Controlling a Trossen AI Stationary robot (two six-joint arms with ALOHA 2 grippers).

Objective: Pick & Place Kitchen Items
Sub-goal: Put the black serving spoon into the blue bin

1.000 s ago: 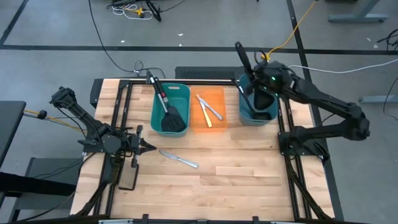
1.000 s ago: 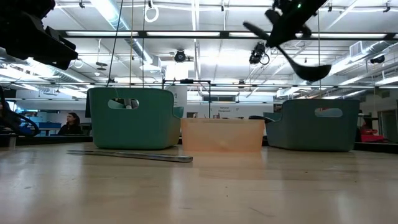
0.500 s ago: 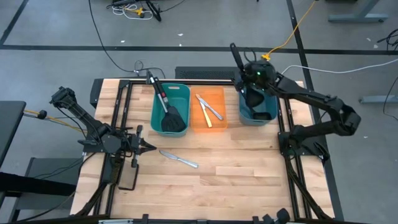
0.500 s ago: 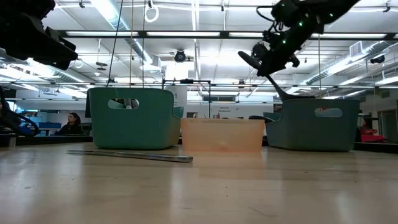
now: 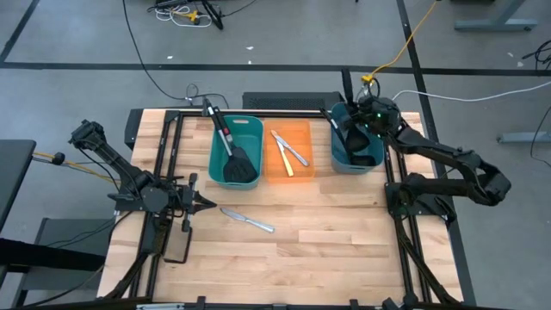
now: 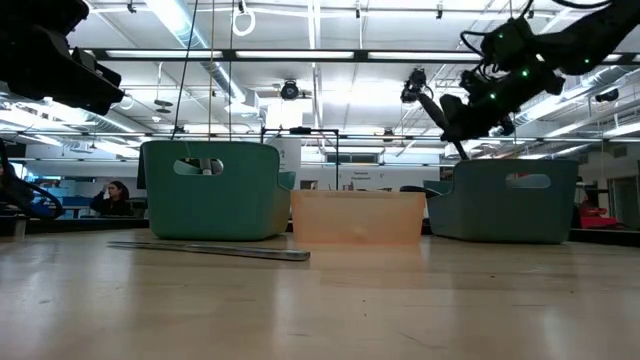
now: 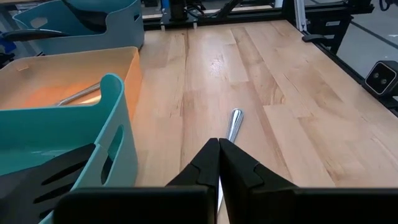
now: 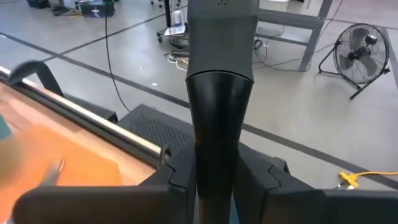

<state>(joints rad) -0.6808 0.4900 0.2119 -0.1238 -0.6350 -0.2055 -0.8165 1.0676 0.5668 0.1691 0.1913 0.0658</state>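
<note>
One ladle (image 8: 222, 124), handle clamped between the closed fingers of the right gripper (image 5: 368, 116), bowl hanging below it inside the teal bin (image 5: 337, 153): lower steadily, release only once it rests; left gripper (image 7: 219, 163) closed, empty.

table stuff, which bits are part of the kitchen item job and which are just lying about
Job:
ladle, held by the right gripper over the right teal bin
spatulas in the left teal bin
knives in the orange bin
silver knife on the table, by the left gripper

Lying about:
black pad
</note>
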